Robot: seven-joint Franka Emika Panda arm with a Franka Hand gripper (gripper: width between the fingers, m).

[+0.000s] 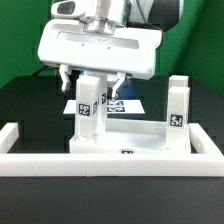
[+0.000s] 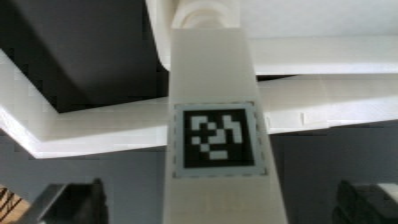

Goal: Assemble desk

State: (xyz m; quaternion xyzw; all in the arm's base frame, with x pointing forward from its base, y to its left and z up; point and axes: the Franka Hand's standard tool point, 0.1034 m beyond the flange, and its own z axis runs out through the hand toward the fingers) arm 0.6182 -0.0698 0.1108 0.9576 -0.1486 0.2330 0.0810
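Gripper [image 1: 96,80]: I see it spread wide around the left leg [image 1: 86,108], holding nothing | desk top [image 1: 130,132] against the near border bar [image 1: 110,160], right leg [image 1: 177,104] upright | risk: lifting crooked catches a finger and tips the leg if it sits loose.

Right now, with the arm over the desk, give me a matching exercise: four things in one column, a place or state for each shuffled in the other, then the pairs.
Things:
1. gripper
2. leg on the exterior view's left
3. leg on the exterior view's right
4. marker board

Places or states:
A. lies flat behind the desk top
B. upright, nothing over it
C. open, gripping nothing
D. upright between the fingers, with a gap on each side

Pairs: 1-C, 2-D, 3-B, 4-A
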